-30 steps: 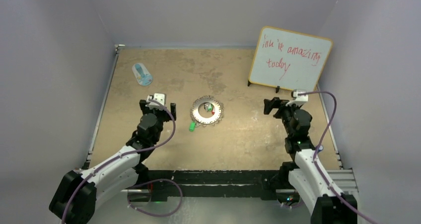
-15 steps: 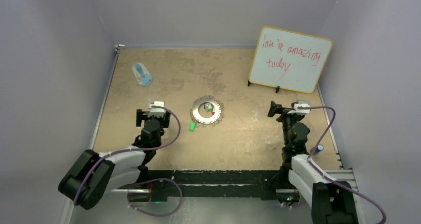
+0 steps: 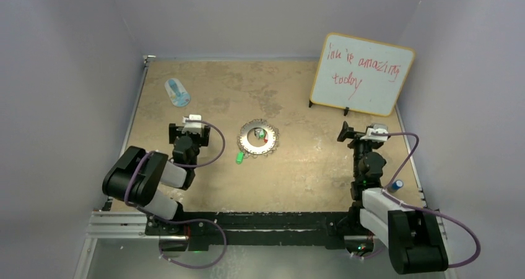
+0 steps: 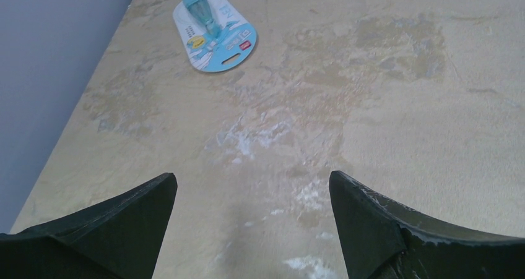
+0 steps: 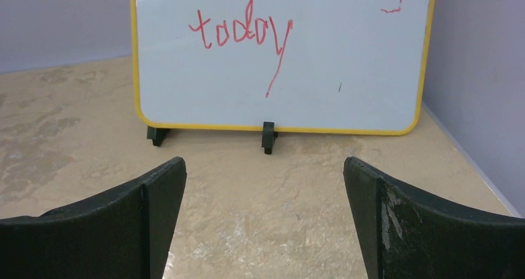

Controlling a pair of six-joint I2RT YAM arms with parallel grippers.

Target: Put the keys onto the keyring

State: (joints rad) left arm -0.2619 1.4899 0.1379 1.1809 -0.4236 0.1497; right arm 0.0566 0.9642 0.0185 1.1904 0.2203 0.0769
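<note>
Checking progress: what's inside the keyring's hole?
Inside the keyring: a red tag, a green tag and something silver, too small to tell more. Another green tag lies outside, at the rim. Anything under the ring is hidden.

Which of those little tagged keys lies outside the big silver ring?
The small silver key with the green plastic tag: it lies beside the rim of the large flat silver metal ring, while the red-tagged key and another green tag show inside its hole.

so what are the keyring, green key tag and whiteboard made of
Keyring: likely metal, flat and silvery with a bright sheen. Green key tag: probably plastic, solid saturated colour, too small to be sure. Whiteboard: glossy white panel catching a reflection; yellow frame and black feet look plastic.
</note>
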